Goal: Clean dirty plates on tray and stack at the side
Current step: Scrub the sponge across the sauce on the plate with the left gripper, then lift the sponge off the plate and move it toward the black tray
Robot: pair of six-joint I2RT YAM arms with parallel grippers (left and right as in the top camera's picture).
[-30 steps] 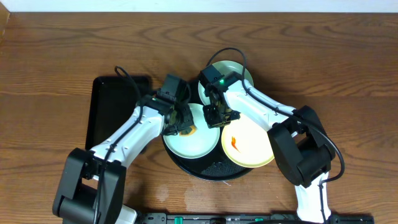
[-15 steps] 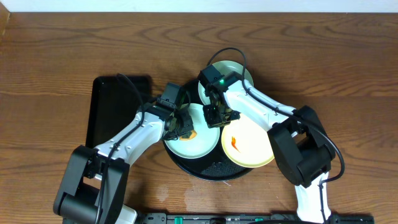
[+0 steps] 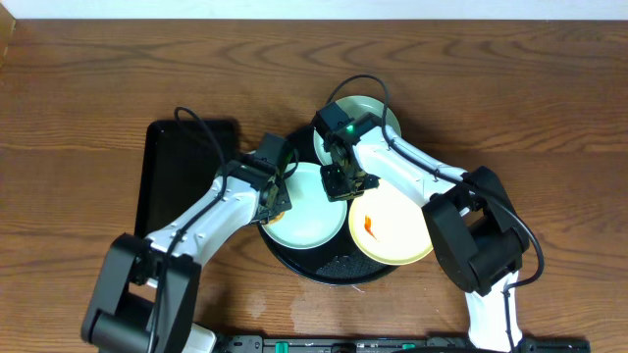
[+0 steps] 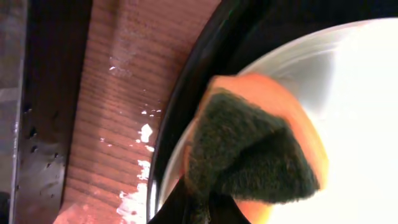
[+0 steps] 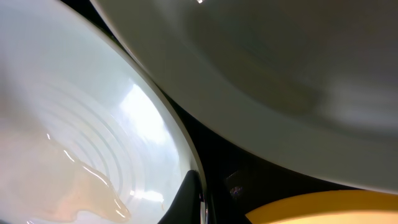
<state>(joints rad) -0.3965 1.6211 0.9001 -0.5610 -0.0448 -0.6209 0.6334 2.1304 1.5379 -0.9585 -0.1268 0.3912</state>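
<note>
Three plates lie on the round black tray point(image 3: 294, 263): a mint-blue plate point(image 3: 312, 227) at the front left, a second mint-blue plate point(image 3: 371, 116) at the back, and a yellow plate point(image 3: 397, 235) with an orange smear point(image 3: 367, 225) at the right. My left gripper point(image 3: 277, 202) is shut on an orange sponge with a dark scrub face point(image 4: 249, 149), pressed on the front mint plate's point(image 4: 360, 93) left rim. My right gripper point(image 3: 340, 184) is shut on that plate's right rim point(image 5: 186, 155). The plate's wet inner face point(image 5: 74, 124) fills the left of the right wrist view.
A rectangular black tray point(image 3: 177, 176) lies left of the round tray on the wood-grain tabletop point(image 3: 491, 78). Water drops point(image 4: 144, 132) sit on the wood beside the round tray's rim point(image 4: 186, 93). Water drops point(image 3: 343, 263) lie on the round tray's front.
My left gripper has dragged the sponge leftward across the front mint plate to its left rim. The right gripper keeps its hold and has not moved.
</note>
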